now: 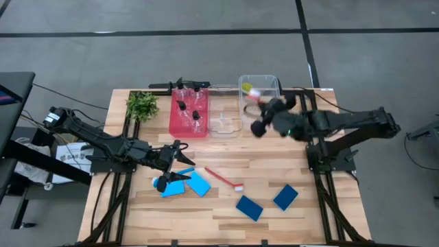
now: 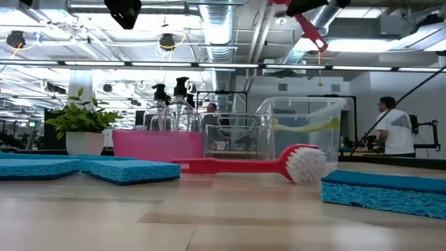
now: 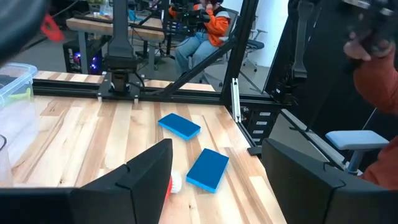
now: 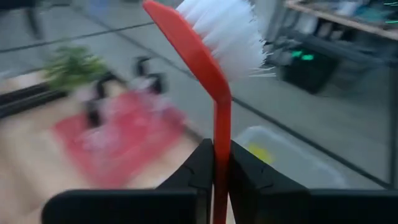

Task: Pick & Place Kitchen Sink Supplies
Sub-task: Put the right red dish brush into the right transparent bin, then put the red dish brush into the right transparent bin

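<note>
My right gripper (image 4: 221,168) is high over the far side of the table, near the clear bin (image 1: 259,88), shut on a red brush with white bristles (image 4: 225,30). A second red brush (image 1: 223,178) lies flat on the table at mid front. My left gripper (image 1: 180,167) hovers open at the left, above two light-blue sponges (image 1: 171,186), with nothing between its fingers. Two dark-blue sponges (image 1: 249,207) lie flat near the front right. Pump bottles (image 1: 194,103) stand in the pink bin (image 1: 180,125). A yellow-green brush (image 2: 306,125) lies in the clear bin. My right gripper pinches the red brush's slim handle (image 4: 221,134) between its two fingers, a little below the bristle head. The head stands out past the fingers on one side. The handle's free end (image 2: 315,36) slants down on the other. The brush is lifted clear of the table.
A leafy plant (image 1: 142,104) stands at the far left corner. A second clear bin (image 1: 223,118) sits between the pink bin and the other clear one. Bare wood lies in the table's middle and near its front edge. People show in the room beyond.
</note>
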Available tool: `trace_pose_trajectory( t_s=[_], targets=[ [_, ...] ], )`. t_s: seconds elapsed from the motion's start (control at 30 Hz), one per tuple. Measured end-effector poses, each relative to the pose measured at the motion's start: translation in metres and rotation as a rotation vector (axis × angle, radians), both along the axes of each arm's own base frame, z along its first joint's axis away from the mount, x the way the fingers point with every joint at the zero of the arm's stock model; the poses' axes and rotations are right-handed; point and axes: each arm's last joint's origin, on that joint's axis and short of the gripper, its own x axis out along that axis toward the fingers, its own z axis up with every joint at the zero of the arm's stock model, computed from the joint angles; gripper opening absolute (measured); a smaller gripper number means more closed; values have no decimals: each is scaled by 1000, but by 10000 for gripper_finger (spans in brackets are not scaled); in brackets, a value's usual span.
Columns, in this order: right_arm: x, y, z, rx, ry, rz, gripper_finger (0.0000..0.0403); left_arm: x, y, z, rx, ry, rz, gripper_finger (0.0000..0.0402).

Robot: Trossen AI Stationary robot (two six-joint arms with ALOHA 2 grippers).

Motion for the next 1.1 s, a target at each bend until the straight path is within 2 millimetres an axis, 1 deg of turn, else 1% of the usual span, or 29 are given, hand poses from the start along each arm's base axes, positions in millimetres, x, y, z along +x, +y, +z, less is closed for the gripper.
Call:
trace_pose_trajectory(
  t_s=[0.1, 0.2, 0.4, 0.53, 0.63, 0.73, 0.9, 1.1],
  targets=[
    [-4, -24, 2, -23, 12, -108, 14, 0, 0, 0, 0, 0, 0, 250],
    [-2, -46, -2, -30, 49, -201, 10, 0, 0, 0, 0, 0, 0, 250],
    [12, -83, -19, 33, 114, -271, 34, 0, 0, 0, 0, 0, 0, 250],
    [20, -100, -32, 62, 143, -340, 30, 0, 0, 0, 0, 0, 0, 250],
    [24, -106, -38, 72, 161, -361, 26, 0, 0, 0, 0, 0, 0, 250],
    [26, -108, -41, 93, 180, -344, 31, 0, 0, 0, 0, 0, 0, 250],
    [24, -106, -43, 125, 205, -306, 60, 0, 0, 0, 0, 0, 0, 250],
    [19, -104, -44, 139, 237, -304, 93, 0, 0, 0, 0, 0, 0, 250]
  ],
)
